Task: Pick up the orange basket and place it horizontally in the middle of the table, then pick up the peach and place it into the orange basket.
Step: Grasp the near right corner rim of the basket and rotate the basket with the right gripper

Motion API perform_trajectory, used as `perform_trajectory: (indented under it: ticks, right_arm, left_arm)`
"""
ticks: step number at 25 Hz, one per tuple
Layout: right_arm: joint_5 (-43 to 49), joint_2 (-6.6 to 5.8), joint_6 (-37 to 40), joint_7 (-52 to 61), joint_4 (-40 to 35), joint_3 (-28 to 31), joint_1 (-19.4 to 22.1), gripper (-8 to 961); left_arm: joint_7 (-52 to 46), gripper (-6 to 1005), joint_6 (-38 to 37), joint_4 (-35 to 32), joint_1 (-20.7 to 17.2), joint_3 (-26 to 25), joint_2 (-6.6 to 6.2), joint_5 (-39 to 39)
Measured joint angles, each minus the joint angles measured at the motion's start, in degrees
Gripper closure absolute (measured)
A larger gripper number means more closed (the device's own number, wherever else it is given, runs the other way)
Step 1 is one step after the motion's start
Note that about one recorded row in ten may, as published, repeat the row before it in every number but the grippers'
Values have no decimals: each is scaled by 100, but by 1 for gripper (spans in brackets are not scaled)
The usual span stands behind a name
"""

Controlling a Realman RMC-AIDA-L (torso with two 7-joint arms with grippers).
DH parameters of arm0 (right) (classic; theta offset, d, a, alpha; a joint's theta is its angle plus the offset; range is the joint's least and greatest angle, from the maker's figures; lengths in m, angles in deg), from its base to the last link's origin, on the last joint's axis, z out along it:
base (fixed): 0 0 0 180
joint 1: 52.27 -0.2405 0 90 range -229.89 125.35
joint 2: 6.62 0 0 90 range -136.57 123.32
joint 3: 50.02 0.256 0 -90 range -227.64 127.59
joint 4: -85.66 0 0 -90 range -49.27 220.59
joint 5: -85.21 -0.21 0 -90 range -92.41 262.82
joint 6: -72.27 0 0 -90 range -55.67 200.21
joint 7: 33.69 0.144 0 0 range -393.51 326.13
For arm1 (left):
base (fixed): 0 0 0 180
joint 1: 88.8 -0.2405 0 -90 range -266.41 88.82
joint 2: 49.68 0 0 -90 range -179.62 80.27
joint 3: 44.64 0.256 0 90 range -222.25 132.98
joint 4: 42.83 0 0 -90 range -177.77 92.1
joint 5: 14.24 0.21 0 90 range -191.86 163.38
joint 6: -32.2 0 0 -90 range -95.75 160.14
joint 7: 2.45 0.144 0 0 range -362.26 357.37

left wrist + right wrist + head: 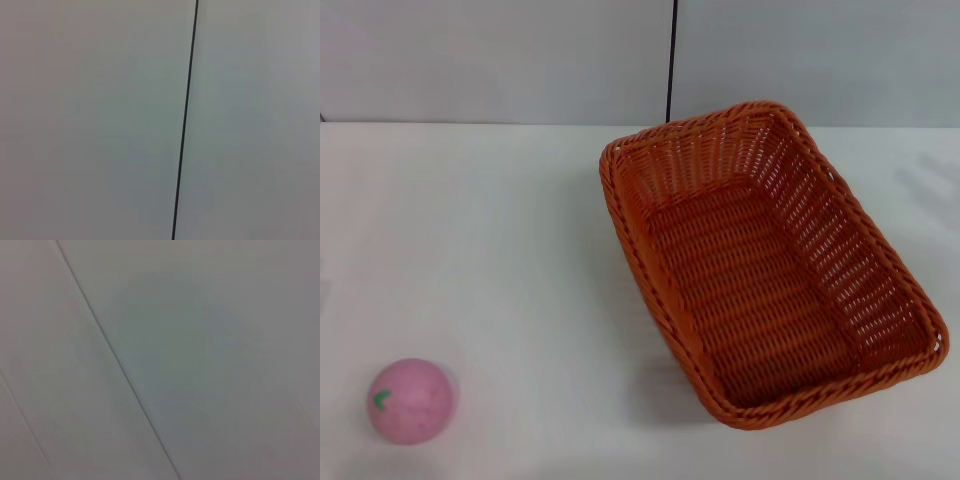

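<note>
The orange basket [770, 260] lies on the white table [500, 240], right of centre in the head view. Its long side runs diagonally from the far middle toward the near right, and it holds nothing. The pink peach [411, 401] rests on the table at the near left, well apart from the basket, its green leaf mark facing left. Neither gripper appears in any view. Both wrist views show only a plain grey surface crossed by a thin dark line.
A grey wall with a vertical dark seam [672, 60] stands behind the table's far edge. Faint shadows lie on the table at the far right [935, 185].
</note>
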Motion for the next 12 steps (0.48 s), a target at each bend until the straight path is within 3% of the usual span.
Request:
perform_trajectory:
  ticks: [4,8,10,11,12]
  right_arm:
    - [1019,-222,271,1825,-1141,56,-201,411]
    - [2465,-452,847,3253,-2148,56,-691,419]
    - [3209,-600,1256,3736,-2331,53,-1072,423]
    - [3785,-745,1636,3962,-2147,52,-1469,425]
    - [3785,-745,1636,3962,-2147,52,-1469,427]
  left_arm:
    - [-1,186,-41,-8,45,-14,-2,-25]
    - [-1,188,-98,-21,80,-12,-6,-32]
    - [-1,189,-128,-24,85,-12,-8,-27]
    - [-1,190,-138,-24,85,-10,-9,-22]
    - [0,190,-148,-25,86,-5,-10,-19]
